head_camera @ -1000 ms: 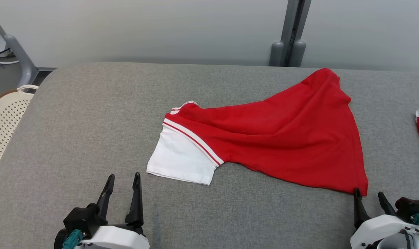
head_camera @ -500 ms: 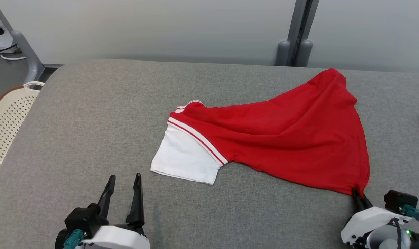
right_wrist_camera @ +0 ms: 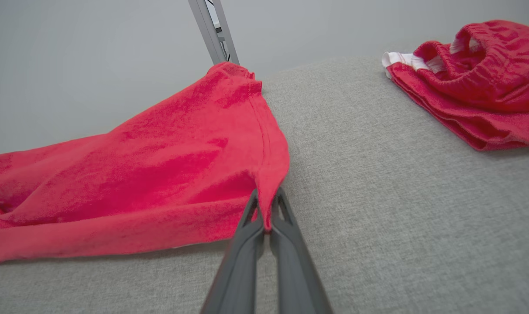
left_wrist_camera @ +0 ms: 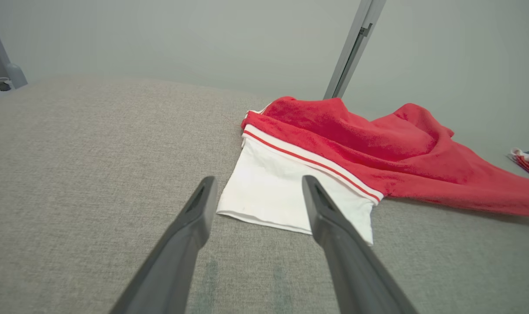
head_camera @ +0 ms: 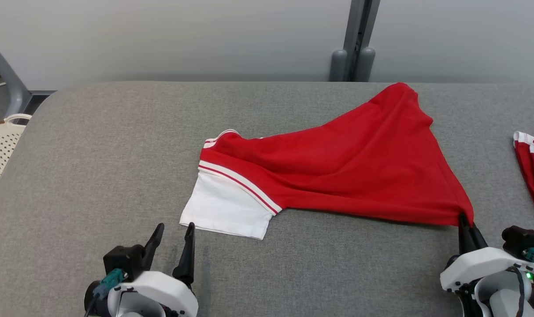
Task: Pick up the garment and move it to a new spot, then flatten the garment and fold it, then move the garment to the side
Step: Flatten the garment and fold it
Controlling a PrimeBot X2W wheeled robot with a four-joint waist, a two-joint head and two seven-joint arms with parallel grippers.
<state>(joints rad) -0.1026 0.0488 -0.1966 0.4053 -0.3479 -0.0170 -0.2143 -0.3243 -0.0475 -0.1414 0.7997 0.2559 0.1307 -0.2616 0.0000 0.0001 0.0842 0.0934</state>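
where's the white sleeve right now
The white sleeve lies left of centre in the head view, on the grey table, just ahead of the left claw.

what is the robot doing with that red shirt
A two-armed robot is working on a red and white garment lying rumpled on a grey padded table. Its right gripper has its fingers shut on the garment's near right corner. The left gripper is open, just short of the white sleeve and not touching it. The garment isn't flattened or folded yet. Another red garment lies at the table's right edge.
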